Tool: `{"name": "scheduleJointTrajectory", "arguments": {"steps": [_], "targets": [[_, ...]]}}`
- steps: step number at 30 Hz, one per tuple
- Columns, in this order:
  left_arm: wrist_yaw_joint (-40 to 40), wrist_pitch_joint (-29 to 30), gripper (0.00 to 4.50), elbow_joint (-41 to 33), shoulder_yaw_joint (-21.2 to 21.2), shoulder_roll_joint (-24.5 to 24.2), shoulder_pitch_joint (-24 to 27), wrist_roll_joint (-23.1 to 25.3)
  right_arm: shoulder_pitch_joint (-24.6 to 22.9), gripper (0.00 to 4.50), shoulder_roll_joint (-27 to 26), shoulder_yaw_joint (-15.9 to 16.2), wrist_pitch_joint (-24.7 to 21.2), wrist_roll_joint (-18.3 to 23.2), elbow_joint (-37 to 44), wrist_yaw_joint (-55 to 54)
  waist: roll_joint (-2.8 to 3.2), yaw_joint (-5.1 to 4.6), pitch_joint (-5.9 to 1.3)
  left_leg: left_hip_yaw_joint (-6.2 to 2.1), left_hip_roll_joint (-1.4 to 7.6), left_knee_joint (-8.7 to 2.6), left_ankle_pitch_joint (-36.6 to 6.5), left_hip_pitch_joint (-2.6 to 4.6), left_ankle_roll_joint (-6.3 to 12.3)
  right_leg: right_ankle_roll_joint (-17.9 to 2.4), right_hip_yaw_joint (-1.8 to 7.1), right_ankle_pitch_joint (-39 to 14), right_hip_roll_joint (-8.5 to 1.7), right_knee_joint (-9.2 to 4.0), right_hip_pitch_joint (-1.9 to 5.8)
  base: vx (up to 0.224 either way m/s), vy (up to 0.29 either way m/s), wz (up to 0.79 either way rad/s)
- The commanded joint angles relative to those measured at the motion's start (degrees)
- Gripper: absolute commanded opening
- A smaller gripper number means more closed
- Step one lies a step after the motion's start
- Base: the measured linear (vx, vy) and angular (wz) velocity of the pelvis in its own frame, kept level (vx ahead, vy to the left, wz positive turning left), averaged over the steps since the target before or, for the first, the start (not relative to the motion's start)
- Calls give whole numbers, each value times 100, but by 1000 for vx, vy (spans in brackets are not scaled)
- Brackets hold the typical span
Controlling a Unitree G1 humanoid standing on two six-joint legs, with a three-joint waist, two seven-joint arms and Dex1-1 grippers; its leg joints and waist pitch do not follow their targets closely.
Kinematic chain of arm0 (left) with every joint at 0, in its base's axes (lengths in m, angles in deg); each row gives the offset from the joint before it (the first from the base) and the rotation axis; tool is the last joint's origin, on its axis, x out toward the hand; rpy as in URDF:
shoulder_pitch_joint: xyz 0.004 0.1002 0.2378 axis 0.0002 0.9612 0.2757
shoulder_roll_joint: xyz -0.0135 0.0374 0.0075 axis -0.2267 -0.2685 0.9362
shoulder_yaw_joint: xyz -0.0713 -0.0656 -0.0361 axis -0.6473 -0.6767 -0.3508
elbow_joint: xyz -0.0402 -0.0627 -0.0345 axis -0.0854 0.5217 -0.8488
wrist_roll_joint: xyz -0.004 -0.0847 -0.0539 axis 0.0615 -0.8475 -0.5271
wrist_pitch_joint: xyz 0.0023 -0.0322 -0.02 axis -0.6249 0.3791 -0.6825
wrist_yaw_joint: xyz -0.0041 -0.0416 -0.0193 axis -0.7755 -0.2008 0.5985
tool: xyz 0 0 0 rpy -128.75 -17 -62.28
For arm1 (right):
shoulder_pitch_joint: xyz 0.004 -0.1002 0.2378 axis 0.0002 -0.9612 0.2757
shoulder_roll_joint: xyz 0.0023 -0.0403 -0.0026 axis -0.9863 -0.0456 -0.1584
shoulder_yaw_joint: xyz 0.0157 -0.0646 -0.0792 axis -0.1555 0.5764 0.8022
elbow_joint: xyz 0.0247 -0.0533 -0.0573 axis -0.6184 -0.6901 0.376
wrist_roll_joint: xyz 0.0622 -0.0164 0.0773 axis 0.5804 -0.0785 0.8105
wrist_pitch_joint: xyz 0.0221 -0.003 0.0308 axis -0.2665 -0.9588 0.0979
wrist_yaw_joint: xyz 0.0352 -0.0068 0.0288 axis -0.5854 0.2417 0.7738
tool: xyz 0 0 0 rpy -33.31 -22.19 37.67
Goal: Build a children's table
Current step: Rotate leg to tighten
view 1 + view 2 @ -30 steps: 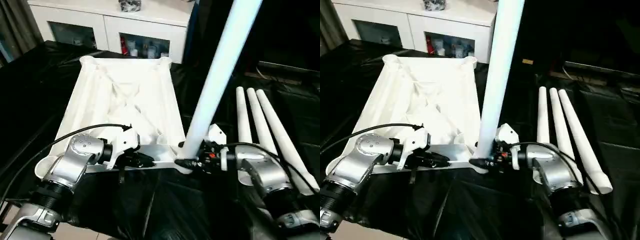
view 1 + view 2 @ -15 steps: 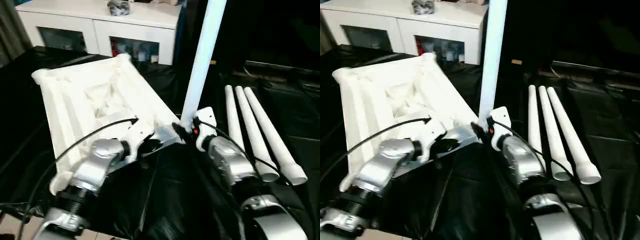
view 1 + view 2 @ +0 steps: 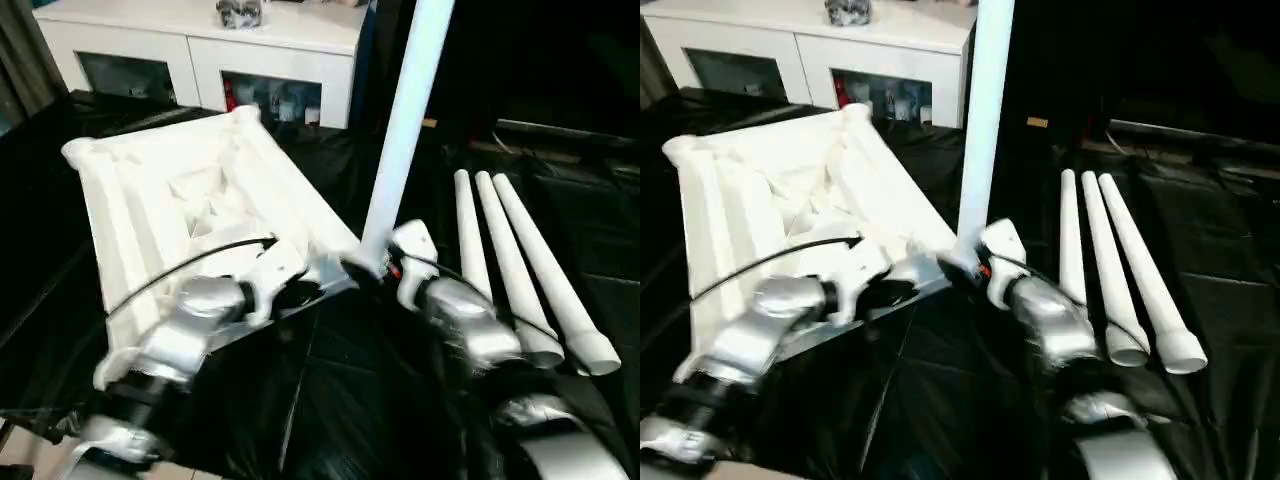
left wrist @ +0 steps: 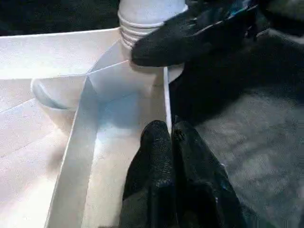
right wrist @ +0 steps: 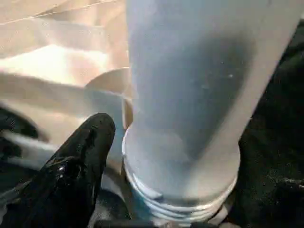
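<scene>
**First leg standing in its corner socket**

While the tabletop lies upside down on the black sheet, ribbed underside facing up, one white leg stands nearly upright at its near right corner. In the left wrist view the leg's threaded end sits right at the round socket. The tabletop is white plastic with raised ribs crossing in the middle and round sockets at the corners.

The right gripper is wrapped around the bottom of that leg, fingers closed on it. The left gripper has its two fingers pinched tight on the tabletop's thin edge wall.

Three more legs lie side by side on the sheet to the right. A white cabinet stands behind.
</scene>
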Motion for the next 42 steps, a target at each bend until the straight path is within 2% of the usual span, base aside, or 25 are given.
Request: {"name": "scheduleJointTrajectory", "arguments": {"steps": [1,2,3,4,6,8,10,11,15,23,25,26,27,28,30,33,37,39,40,41,42], "targets": [[489,-176,0,10,214,-105,15,-66,-152,380,30,403,-93,117,311,876,27,38,-290,-55,228,-392,-1043,-13,356,-1142,295,-1033,-443,-443,280,0,0,0],[651,-210,0,9,215,-190,12,-106,-203,380,127,454,-123,161,428,1110,35,41,-301,-45,230,-375,-886,-7,413,-1260,300,-691,-442,-398,282,0,0,0],[663,-213,0,8,215,-197,11,-109,-207,380,134,459,-125,165,437,1127,34,32,-306,-49,228,-375,-819,-29,440,-1315,296,-552,-442,-378,297,0,0,0],[817,-241,0,12,219,-286,-2,-139,-280,380,260,539,-181,228,610,1421,35,31,-300,-43,230,-375,-791,-17,464,-1381,285,-440,-434,-372,292,0,0,0],[1041,-325,0,60,229,-437,-45,-176,-411,380,493,671,-299,331,915,1946,31,58,-284,-37,238,-377,-906,7,495,-1400,286,-557,-436,-391,289,0,0,0],[1203,-386,0,113,239,-546,-82,-200,-502,380,664,763,-344,377,1130,2281,22,78,-273,-43,242,-392,-993,2,455,-1370,283,-787,-448,-408,295,0,0,0],[1398,-505,0,198,298,-704,-113,-173,-575,380,821,841,-440,381,1308,2558,27,125,-262,-31,255,-397,-1095,43,414,-1297,290,-992,-442,-433,264,0,0,0],[1415,-518,0,206,303,-719,-115,-171,-582,380,837,853,-446,379,1324,2586,21,146,-262,-38,253,-401,-1112,26,379,-1263,288,-1090,-451,-432,281,0,0,0],[1615,-661,0,319,300,-861,-146,-194,-677,342,1008,1015,-557,332,1520,2985,1,168,-256,-37,249,-405,-1133,31,303,-1196,291,-1271,-452,-445,268,0,0,0],[1611,-615,0,282,234,-866,-79,-254,-763,284,883,959,-803,444,1632,2848,-4,178,-275,-47,249,-400,-956,11,286,-1223,287,-1064,-463,-409,286,0,0,0],[1469,-559,0,244,219,-821,-58,-240,-748,278,756,852,-870,425,1536,2525,3,180,-270,-44,245,-400,-954,11,286,-1227,287,-1077,-466,-415,281,0,0,0],[1310,-499,0,243,206,-771,-59,-197,-718,275,662,775,-839,378,1425,2256,-4,166,-257,-50,244,-414,-1034,1,247,-1196,285,-1251,-471,-431,281,0,0,0],[1154,-453,0,257,194,-715,-66,-150,-676,273,566,700,-793,305,1287,1946,1,149,-234,-55,248,-433,-1231,22,173,-1128,283,-1619,-475,-469,247,0,0,0],[959,-386,0,288,174,-645,-78,-93,-633,272,472,623,-726,200,1147,1577,-8,139,-224,-65,240,-442,-1323,19,136,-1070,281,-1852,-482,-493,254,0,0,0],[502,-189,0,300,96,-390,-96,-39,-490,272,234,403,-612,6,762,623,-9,87,-211,-94,241,-457,-1506,28,-45,-892,274,-2428,-495,-536,229,0,0,0],[-149,42,0,256,119,40,-82,126,-289,269,-141,69,-597,-64,268,-631,-6,11,-211,-116,224,-455,-1639,25,-92,-738,270,-2765,-500,-587,211,0,0,0],[-651,269,0,166,250,501,-32,269,-118,269,-550,-95,-563,-128,-98,-1612,7,9,-223,-94,228,-441,-1637,45,-31,-765,287,-2525,-477,-594,177,0,0,0],[-732,312,0,121,288,619,-7,276,-80,269,-665,-104,-539,-135,-141,-1746,1,-6,-226,-98,224,-453,-1595,3,-31,-789,280,-2367,-467,-569,200,0,0,0],[-832,373,0,76,314,714,16,294,-27,269,-769,-129,-470,-164,-240,-1894,4,13,-230,-89,215,-439,-1634,29,-6,-761,280,-2407,-470,-590,183,0,0,0],[-882,413,0,31,366,792,41,316,11,269,-865,-103,-347,-224,-291,-1991,8,3,-237,-97,228,-448,-1584,8,-11,-804,287,-2266,-476,-560,194,0,0,0],[-921,446,0,3,398,844,53,332,29,325,-937,-91,-236,-235,-312,-1977,9,2,-244,-98,232,-452,-1530,-10,-13,-827,283,-2118,-475,-544,211,0,0,0]]}}
